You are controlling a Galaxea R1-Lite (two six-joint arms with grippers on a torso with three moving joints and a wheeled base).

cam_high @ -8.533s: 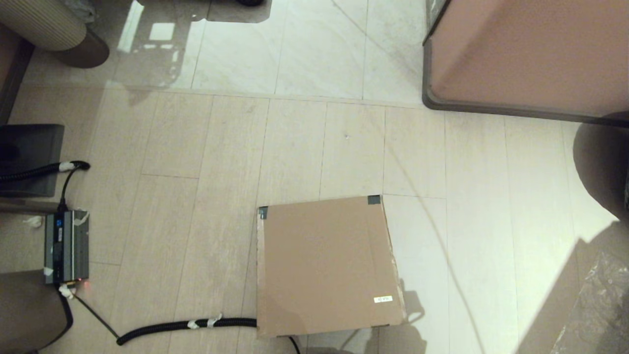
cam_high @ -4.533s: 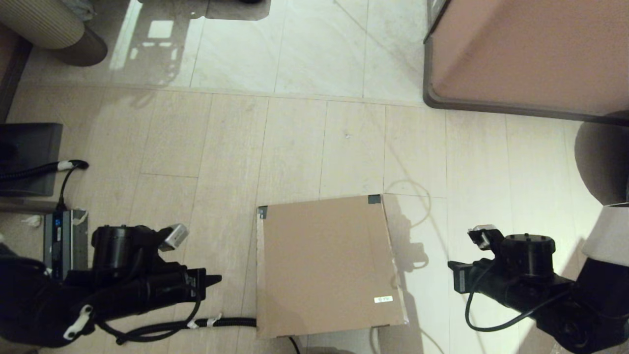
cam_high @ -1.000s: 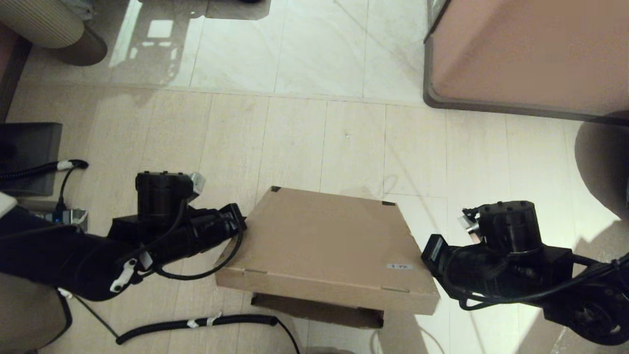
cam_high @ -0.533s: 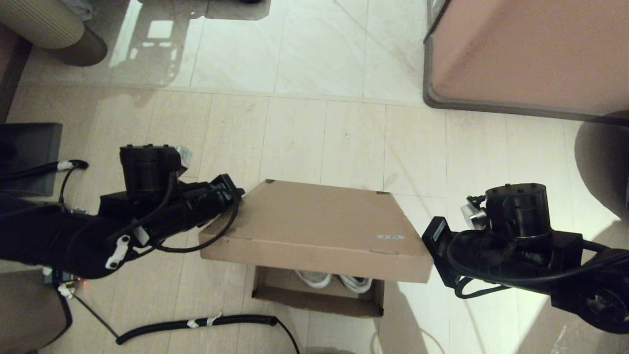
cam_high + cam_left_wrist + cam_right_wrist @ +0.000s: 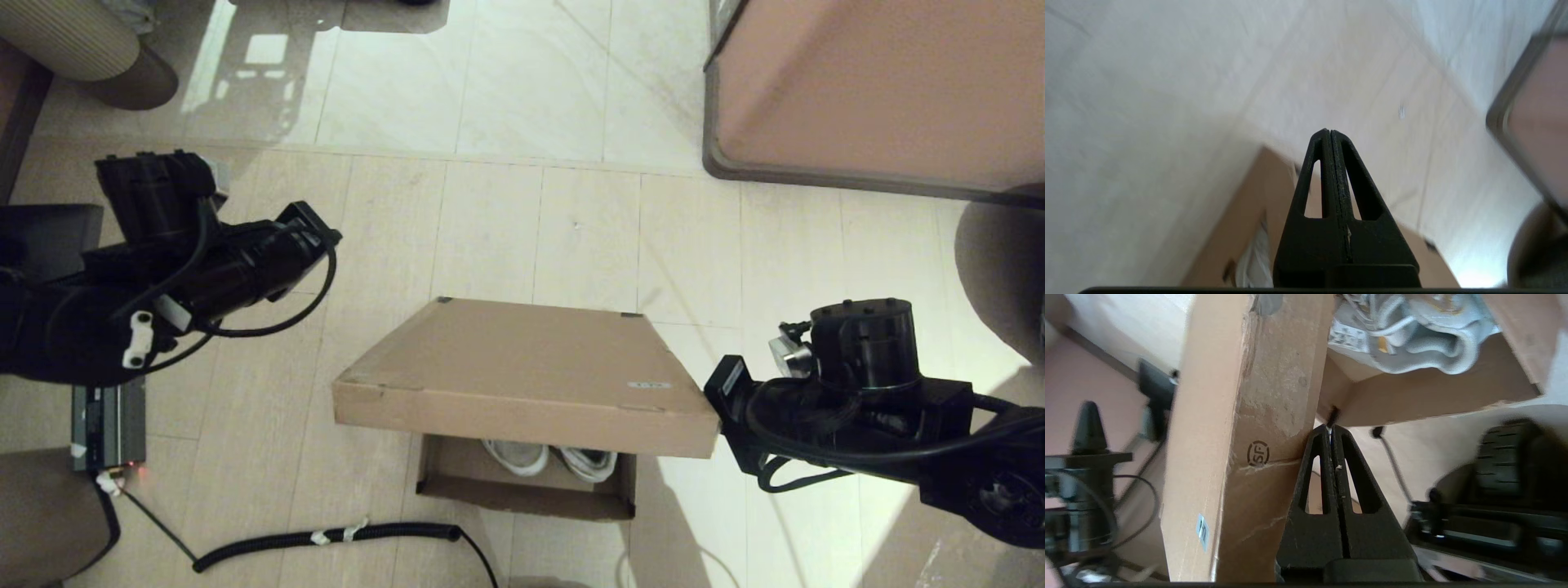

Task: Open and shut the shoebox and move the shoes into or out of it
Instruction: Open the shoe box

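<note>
The brown cardboard shoebox sits on the floor with its hinged lid lifted at the near side. Two white sneakers show inside, under the lid's front edge. My right gripper is shut, its tips pressed under the lid's right side flap and propping it up. In the right wrist view the shoes lie in the open tray. My left gripper is shut and empty, raised well clear of the box to its far left. The left wrist view shows the left gripper above the box.
A large pinkish-brown block with a dark rim stands at the far right. A black corrugated cable runs along the floor near the box's front. A grey power unit lies at the left.
Both grippers raised the shut lid from its sides. In the last half second the left gripper came off the lid and swung up and left; the right still holds it up.
</note>
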